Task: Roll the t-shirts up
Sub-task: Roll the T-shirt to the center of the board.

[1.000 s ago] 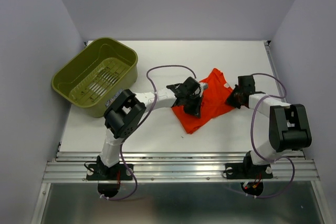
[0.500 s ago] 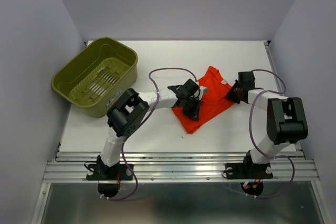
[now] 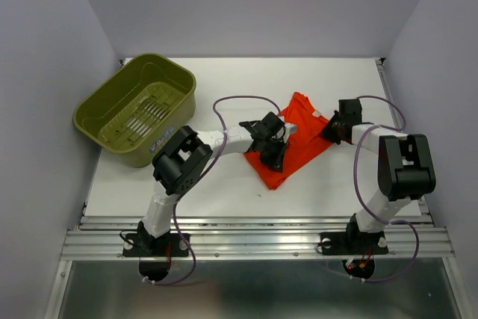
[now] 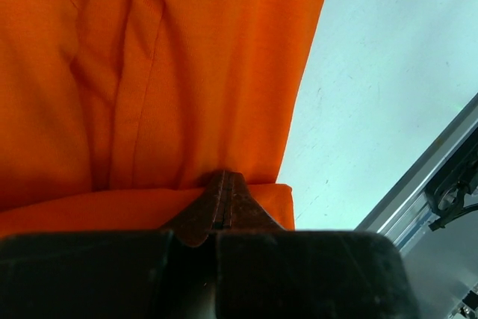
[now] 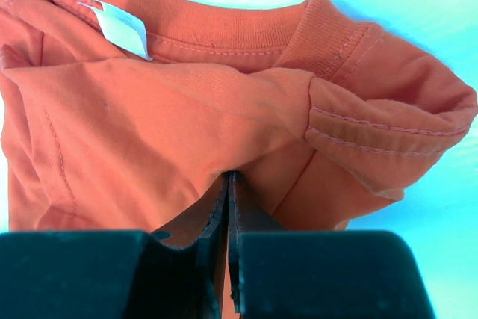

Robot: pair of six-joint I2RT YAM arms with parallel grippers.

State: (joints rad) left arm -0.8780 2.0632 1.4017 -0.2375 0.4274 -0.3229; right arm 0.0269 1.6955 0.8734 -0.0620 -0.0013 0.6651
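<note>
Pinching cloth on both sides, you are holding the bright orange-red short-sleeved cloth t-shirt [image 3: 302, 143] with both arms at once. It is lying bunched and partly folded on the white bench [image 3: 224, 80], a little right of centre, between your two tools.

Your left tool [image 3: 272, 156] is sitting closed on the shirt's left part. In the left wrist view its tips are meeting tight on a folded edge of the fabric, with bare bench showing just to one side.

Your right tool [image 3: 329, 131] is clamping the shirt's right edge. The right wrist view is showing its jaws drawn together with orange cloth gathered into them. The ribbed collar [image 5: 224, 33] and a small white neck label [image 5: 119, 26] are lying just beyond the grip, and a stitched sleeve hem is curling up beside it.

The olive-green slotted plastic basket [image 3: 127, 149] is sitting well apart, at the bench's left side.
</note>
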